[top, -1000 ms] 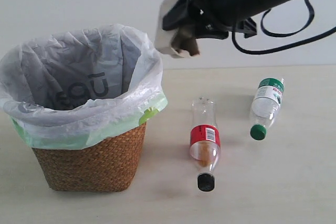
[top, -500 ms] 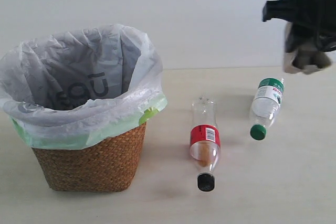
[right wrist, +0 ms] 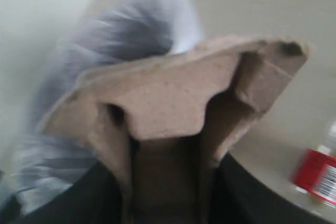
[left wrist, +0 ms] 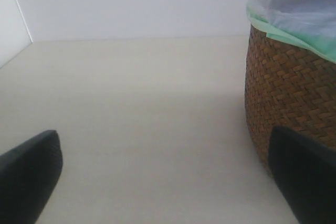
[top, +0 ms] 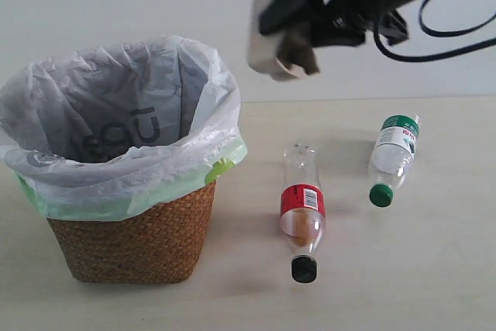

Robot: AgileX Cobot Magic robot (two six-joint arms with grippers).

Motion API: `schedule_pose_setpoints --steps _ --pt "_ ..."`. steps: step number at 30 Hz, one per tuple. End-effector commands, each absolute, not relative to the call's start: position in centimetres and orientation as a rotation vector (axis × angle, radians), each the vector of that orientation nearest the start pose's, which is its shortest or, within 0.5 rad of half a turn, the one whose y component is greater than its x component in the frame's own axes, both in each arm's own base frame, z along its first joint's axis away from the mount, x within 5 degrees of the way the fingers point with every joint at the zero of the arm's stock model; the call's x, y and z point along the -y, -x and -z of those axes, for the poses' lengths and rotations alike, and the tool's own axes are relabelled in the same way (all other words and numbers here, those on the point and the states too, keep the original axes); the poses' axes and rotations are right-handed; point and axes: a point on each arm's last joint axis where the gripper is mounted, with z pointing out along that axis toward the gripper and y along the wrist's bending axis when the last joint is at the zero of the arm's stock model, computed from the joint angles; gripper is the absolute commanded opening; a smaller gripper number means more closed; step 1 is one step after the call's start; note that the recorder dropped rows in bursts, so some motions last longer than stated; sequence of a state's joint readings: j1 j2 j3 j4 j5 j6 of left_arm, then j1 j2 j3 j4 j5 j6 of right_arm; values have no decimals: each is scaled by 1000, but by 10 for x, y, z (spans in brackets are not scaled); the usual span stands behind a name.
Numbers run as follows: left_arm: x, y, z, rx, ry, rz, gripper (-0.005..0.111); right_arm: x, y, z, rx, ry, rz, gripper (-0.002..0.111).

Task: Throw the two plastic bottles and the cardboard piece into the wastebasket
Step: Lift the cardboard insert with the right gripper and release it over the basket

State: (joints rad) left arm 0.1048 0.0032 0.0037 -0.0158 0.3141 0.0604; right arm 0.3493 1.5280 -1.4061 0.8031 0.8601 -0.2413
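High in the air, my right gripper [top: 301, 35] is shut on the cardboard piece [top: 276, 49], a grey-beige moulded pulp tray, just right of the wastebasket's rim. In the right wrist view the cardboard piece [right wrist: 173, 98] fills the frame between the black fingers [right wrist: 257, 198]. The wastebasket [top: 132, 238] is brown wicker with a white and green bag and stands at the left. The two plastic bottles lie on the table: the red-label bottle [top: 301, 211] with black cap, and the green-label bottle [top: 394, 156] with green cap. My left gripper [left wrist: 168, 182] is open and empty beside the wastebasket's wall [left wrist: 286, 93].
The light table [top: 434, 269] runs back to a white wall. The bag's crinkled lip [top: 221, 91] overhangs the basket's wicker. In the right wrist view the bag [right wrist: 126, 35] shows blurred behind the cardboard, and the red label [right wrist: 317, 174] sits at the edge.
My right gripper, still holding the cardboard piece, swung far to the right half a second ago and has come back left toward the wastebasket. Both bottles and the basket have not moved.
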Motion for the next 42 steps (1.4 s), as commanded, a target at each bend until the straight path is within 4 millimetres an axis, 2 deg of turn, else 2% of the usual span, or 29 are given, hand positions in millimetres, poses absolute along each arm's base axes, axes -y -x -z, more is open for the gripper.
schedule_pose_setpoints --steps 1,7,10,12,13,15,16,18,20,21,22,24,25,28,31,39,42 --pt "-5 -54 -185 -1790 61 -97 108 -125 -306 -357 -2503 89 -467 0" --pt "-5 -54 -185 -1790 61 -97 108 -82 -302 -354 -2604 -115 127 0" --pt "-5 -54 -185 -1790 61 -97 108 -81 -301 -347 -2671 -160 164 0" --pt "-5 -54 -185 -1790 61 -97 108 -93 -300 -342 -2726 -155 13 0" --pt "-5 -54 -185 -1790 61 -97 108 -103 -300 -340 -2753 -120 -135 0" --pt "-5 -54 -185 -1790 61 -97 108 -128 -300 -345 -2742 -21 -497 0" --pt "-5 -54 -185 -1790 61 -97 108 -144 -299 -354 -2682 48 -758 0" --pt "-5 -54 -185 -1790 61 -97 108 -174 -297 -380 -2452 188 -1272 2" --pt "-5 -54 -185 -1790 61 -97 108 -199 -294 -408 -2131 297 -1640 15" --pt "-5 -54 -185 -1790 61 -97 108 -206 -293 -417 -2029 326 -1703 24" --pt "-5 -54 -185 -1790 61 -97 108 -212 -294 -424 -1972 303 -1741 45" --pt "-5 -54 -185 -1790 61 -97 108 -218 -299 -427 -1982 256 -1669 81" --pt "-5 -54 -185 -1790 61 -97 108 -218 -302 -425 -2032 230 -1593 106" --pt "-5 -54 -185 -1790 61 -97 108 -215 -306 -413 -2161 214 -1440 97" --pt "-5 -54 -185 -1790 61 -97 108 -213 -307 -406 -2221 223 -1359 90" --pt "-5 -54 -185 -1790 61 -97 108 -212 -303 -402 -2278 261 -1346 90" --pt "-5 -54 -185 -1790 61 -97 108 -207 -304 -393 -2364 292 -1212 90"
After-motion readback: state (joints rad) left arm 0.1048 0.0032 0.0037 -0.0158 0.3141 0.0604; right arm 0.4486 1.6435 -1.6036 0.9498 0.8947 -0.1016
